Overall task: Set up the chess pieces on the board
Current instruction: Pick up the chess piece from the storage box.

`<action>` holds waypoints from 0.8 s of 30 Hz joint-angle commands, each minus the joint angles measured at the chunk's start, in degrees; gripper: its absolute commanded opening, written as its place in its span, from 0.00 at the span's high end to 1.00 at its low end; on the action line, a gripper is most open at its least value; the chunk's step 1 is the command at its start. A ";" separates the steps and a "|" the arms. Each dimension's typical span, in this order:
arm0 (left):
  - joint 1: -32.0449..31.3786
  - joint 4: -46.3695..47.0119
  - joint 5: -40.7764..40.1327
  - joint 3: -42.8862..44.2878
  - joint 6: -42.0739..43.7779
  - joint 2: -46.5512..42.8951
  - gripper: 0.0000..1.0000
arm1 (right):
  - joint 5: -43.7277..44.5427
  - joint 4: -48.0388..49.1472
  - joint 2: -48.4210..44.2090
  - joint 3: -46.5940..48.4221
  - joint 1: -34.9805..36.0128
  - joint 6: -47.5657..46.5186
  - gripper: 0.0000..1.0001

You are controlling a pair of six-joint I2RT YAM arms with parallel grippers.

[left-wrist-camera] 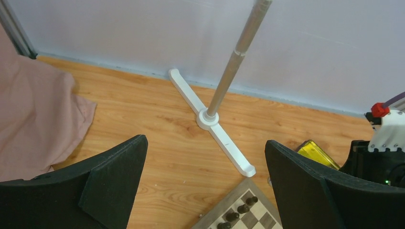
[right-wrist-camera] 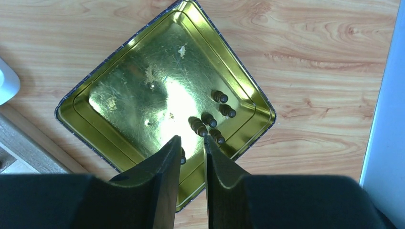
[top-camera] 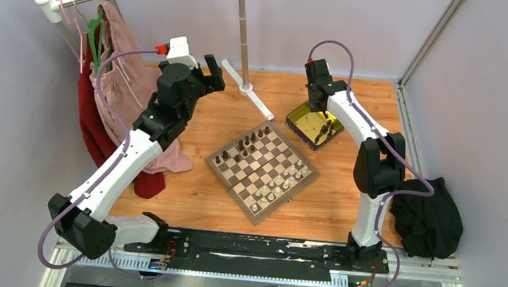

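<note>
**Asker:** What is the biggest thing in front of you?

**Me:** The wooden table (top-camera: 186,203). Taking the board as the dial's centre in the overhead view, a pink garment (top-camera: 118,73) hangs at ten o'clock and drapes down onto the wood. A red garment (top-camera: 93,132) hangs just beside it. A black cloth (top-camera: 428,216) lies bundled at four o'clock, by the table's edge. At twelve o'clock a metal pole (top-camera: 244,35) rises from a white cross foot (left-wrist-camera: 210,119).

**Asker:** And the board itself?

**Me:** The chessboard (top-camera: 263,170) lies flat at mid-table, turned corner-on to my bases. The gold tin (right-wrist-camera: 129,100) sits at one o'clock from it, near but not touching.

**Asker:** Your grippers?

**Me:** My left gripper (left-wrist-camera: 205,140) hangs over bare wood at eleven o'clock from the board, its jaws spread wide with nothing between them. My right gripper (right-wrist-camera: 192,139) points down into the tin with its jaws drawn narrow. Only a slit of gold floor shows through, and I see no piece pinched there.

**Asker:** Where are the chessmen?

**Me:** Dark pieces (top-camera: 244,143) stand along the board's side between ten and eleven o'clock. Pale pieces (top-camera: 279,186) stand along the opposite side, between four and five. More dark pieces (right-wrist-camera: 210,119) cluster in the tin at about four o'clock from its middle in my wrist view, just past my right fingertips. One of them is half hidden behind a finger.
</note>
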 commanded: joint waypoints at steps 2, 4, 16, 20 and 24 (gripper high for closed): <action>-0.37 0.98 1.80 -0.55 1.07 1.58 0.00 | -3.03 -0.33 0.12 -1.11 -2.99 3.62 0.72; -0.37 0.54 2.04 -0.72 1.32 2.29 0.00 | -4.25 -0.35 0.55 -1.45 -4.04 4.25 0.72; 0.28 -0.49 1.91 -3.84 1.29 2.38 0.00 | -6.39 -0.87 1.89 -4.51 -5.29 5.71 0.71; 0.48 -0.91 2.29 -4.57 1.20 2.13 0.00 | -6.98 -1.09 2.79 -4.82 -5.63 6.22 0.71; 0.59 -1.13 2.27 -5.19 1.12 1.79 0.00 | -7.53 -1.24 3.38 -5.21 -6.09 6.55 0.71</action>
